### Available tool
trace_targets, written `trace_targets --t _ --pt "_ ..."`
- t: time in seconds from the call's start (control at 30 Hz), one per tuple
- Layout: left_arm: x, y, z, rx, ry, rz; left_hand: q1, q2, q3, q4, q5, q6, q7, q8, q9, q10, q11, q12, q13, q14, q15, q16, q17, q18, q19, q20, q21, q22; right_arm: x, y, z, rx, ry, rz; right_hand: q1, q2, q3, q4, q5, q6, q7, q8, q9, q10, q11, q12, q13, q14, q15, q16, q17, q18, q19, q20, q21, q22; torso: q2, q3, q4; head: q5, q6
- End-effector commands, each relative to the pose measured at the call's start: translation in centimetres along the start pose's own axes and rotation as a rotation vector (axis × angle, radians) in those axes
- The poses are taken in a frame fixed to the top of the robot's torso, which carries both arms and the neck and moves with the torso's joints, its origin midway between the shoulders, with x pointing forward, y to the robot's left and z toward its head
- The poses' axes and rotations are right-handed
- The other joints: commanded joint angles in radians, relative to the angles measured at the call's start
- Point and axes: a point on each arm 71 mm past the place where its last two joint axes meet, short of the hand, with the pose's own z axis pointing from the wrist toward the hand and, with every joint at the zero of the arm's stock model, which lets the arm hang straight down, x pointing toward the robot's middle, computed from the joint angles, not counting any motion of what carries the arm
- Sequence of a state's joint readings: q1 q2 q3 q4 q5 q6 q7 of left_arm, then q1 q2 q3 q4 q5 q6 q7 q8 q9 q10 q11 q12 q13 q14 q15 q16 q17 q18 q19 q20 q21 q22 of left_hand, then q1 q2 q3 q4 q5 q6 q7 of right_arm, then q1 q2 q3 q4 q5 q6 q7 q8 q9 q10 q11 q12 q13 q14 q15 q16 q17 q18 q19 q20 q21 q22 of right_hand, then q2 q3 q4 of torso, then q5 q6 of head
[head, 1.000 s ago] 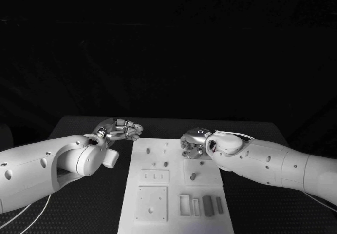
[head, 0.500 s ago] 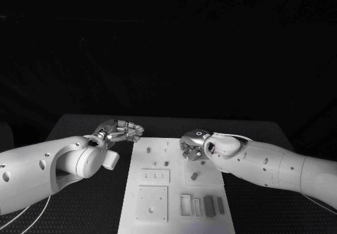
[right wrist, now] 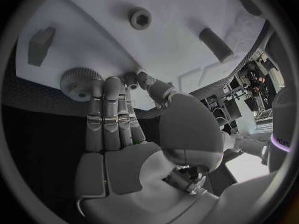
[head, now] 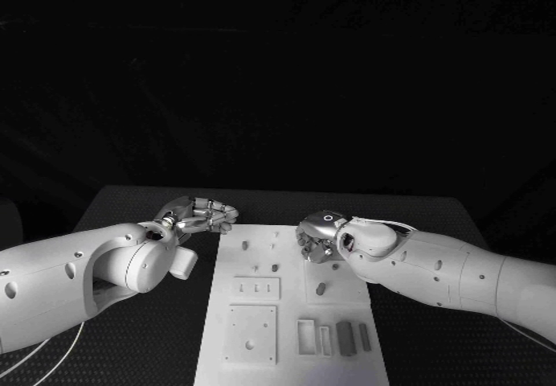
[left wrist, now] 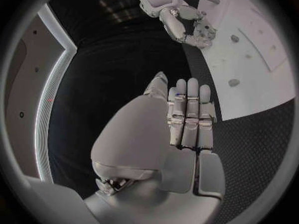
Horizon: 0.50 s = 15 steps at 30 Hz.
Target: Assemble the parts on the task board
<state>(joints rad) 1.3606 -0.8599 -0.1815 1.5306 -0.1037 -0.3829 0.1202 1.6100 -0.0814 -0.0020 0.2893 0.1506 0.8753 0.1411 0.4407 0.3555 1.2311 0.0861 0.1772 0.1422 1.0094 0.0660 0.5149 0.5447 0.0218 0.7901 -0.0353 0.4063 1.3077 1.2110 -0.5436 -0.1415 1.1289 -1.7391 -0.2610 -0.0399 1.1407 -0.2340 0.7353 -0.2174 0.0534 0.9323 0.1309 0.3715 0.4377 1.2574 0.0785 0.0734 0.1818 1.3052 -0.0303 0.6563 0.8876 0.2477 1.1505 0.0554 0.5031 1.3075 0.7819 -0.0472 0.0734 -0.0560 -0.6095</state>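
Since a second ago our right hand point(head: 315, 238) has lowered slightly over the far right part of the task board point(head: 292, 322), while our left hand point(head: 199, 215) has barely shifted, off the board's far left corner over the black table point(head: 139, 338).

From the right wrist, that hand's fingers point(right wrist: 106, 114) lie straight and close together, their tips at a round knurled part point(right wrist: 77, 82) near the board's edge. We cannot tell whether they press it or only touch it, and nothing is gripped. Beyond the fingertips on the white surface lie a small hex-socket piece point(right wrist: 140, 18), a dark cylinder point(right wrist: 217, 44) lying on its side and a wedge-shaped block point(right wrist: 40, 45).

From the left wrist, our left hand's fingers point(left wrist: 190, 114) are extended and pressed side by side, holding nothing, above the dark tabletop just beside the board.

Down the board from the head camera, small pegs point(head: 275, 268) stand toward the far end, and a dark piece point(head: 319, 287) sits on the right. A raised plate with slots point(head: 255, 288) and a larger square plate point(head: 251, 334) lie nearer. At the near right an open rectangular frame point(head: 306, 337) lies beside two grey bars point(head: 345, 336).

We read no writing or labels anywhere. Nothing lies between either hand and the board.
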Motion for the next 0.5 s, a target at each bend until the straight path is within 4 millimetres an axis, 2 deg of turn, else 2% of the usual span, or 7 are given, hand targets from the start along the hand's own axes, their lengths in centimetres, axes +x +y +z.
trace_targets --t 0.03,0.33,0.5 --pt "0.24 -0.14 -0.06 0.008 0.023 -0.001 -0.013 -0.001 -0.002 0.002 0.002 0.001 0.006 -0.006 0.001 -0.001 0.005 -0.005 0.001 0.004 0.003 -0.005 0.001 0.012 -0.007 0.004 0.005 0.02 0.88 0.12 -0.14 0.001 0.034 -0.037 0.025 0.002 0.021 -0.006 -0.005 0.014 -0.004 0.008 0.004 0.018 -0.003 0.011 0.007 0.008 -0.005 0.011 0.01 0.014 0.003 -0.01 0.017 0.027 0.003 0.0004 0.0014 -0.001 -0.002" --pt "0.23 -0.14 -0.05 0.007 0.024 -0.001 -0.014 -0.001 -0.002 0.002 0.001 0.0 0.007 -0.007 0.002 -0.002 0.005 -0.007 0.002 0.004 0.003 -0.006 0.002 0.013 -0.007 0.004 0.006 0.02 0.43 0.2 -0.13 0.006 -0.028 -0.06 0.072 0.025 0.089 -0.036 -0.005 0.078 -0.022 0.032 0.021 0.088 -0.031 0.036 0.034 0.026 -0.032 0.065 0.056 0.014 0.023 -0.03 0.098 0.028 0.005 -0.0002 -0.0008 0.0 0.0" --pt "0.27 -0.14 -0.07 0.006 0.025 -0.002 -0.015 0.0 -0.001 0.002 0.001 0.0 0.007 -0.008 0.002 -0.002 0.005 -0.007 0.002 0.004 0.003 -0.007 0.003 0.013 -0.008 0.004 0.006 0.02 0.13 0.26 -0.1 0.015 -0.067 -0.063 0.071 0.026 0.108 -0.038 -0.005 0.097 -0.027 0.037 0.028 0.108 -0.039 0.041 0.046 0.028 -0.04 0.084 0.07 0.014 0.028 -0.037 0.132 0.027 0.007 -0.0009 -0.0001 -0.002 0.004"
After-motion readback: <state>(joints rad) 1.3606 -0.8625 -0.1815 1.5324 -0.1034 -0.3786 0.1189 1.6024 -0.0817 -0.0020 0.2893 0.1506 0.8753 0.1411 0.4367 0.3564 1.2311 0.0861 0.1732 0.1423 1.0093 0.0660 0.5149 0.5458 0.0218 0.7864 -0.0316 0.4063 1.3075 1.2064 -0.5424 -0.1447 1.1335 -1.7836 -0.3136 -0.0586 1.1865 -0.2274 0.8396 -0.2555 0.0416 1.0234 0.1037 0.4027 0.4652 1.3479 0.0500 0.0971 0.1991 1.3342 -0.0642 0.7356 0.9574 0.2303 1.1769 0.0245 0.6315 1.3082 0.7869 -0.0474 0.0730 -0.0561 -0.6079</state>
